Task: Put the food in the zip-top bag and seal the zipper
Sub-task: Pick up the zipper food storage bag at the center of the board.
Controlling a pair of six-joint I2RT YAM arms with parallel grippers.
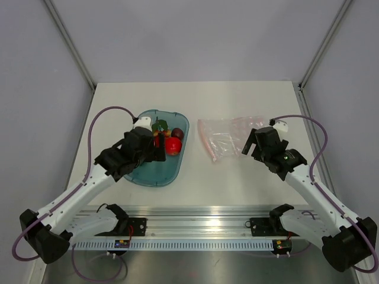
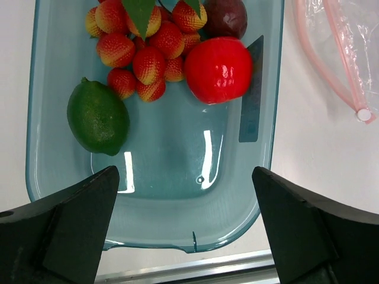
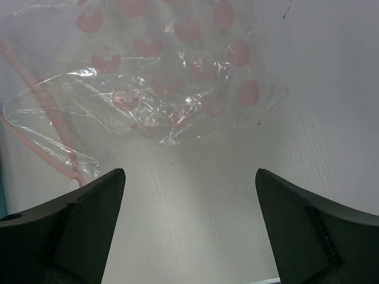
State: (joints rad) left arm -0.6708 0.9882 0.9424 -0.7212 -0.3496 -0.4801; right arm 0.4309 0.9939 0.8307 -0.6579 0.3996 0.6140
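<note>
L gripper (image 2: 183, 177): held spread wide, empty, over teal tray (image 2: 41, 148), food (image 2: 219, 68) lying inside | R gripper (image 3: 189, 174): spread wide, empty, beside flat zip-top bag (image 3: 177, 89) | rec: 1 food item to be gripped centrally.

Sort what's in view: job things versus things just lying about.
Job: food; zip-top bag; zipper along its mouth edge.
Lying about: teal tray, which holds the food; metal rail by the arm bases.

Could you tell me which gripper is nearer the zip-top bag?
Right. The right gripper is at the zip-top bag's right edge; the left gripper is over the teal tray.
</note>
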